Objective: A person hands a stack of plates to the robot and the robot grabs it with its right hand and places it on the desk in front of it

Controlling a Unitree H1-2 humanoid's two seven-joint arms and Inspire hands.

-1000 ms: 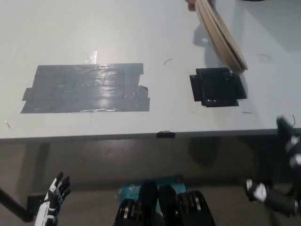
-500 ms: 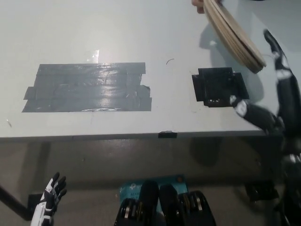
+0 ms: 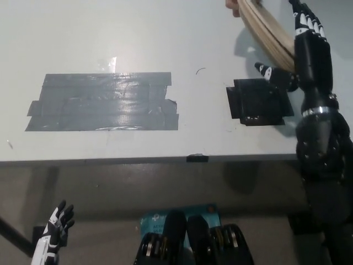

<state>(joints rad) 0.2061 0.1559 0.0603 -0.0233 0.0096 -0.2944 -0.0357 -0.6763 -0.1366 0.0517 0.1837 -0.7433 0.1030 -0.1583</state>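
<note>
Head view q from **benchlurker**: where's the stack of plates (image 3: 270,34) at, and does the robot have it?

**reply, tapefan**: Top right of the picture. It's tilted, edge-on to the camera. The high end sits in a person's hand (image 3: 233,6), which is cut off by the top edge. The low end slopes down toward the robot's side. It's up off the pale grey worktop (image 3: 138,38) and throws a shadow on it, so it's not set down.

**benchlurker**: and the black right hand (image 3: 306,52)?

**tapefan**: Right at the low end of the stack. Its fingers (image 3: 306,22) are close together and reach up along the right side of the plates. The thumb (image 3: 270,72) pokes out underneath, so the stack's end sits between them. Can't tell if anything is actually touching the plates, and it doesn't look clamped. The black forearm comes up from the bottom right and crosses the worktop's near edge.

**benchlurker**: what's on the worktop itself?

**tapefan**: A black tape patch (image 3: 258,102) just below the thumb, near the right side. There's also a big shiny grey tape patch (image 3: 102,102) well off to the left. The white left hand (image 3: 52,234) points forward at the lower left, below the worktop's near edge. Its fingers are apart and it's holding nothing.
</note>
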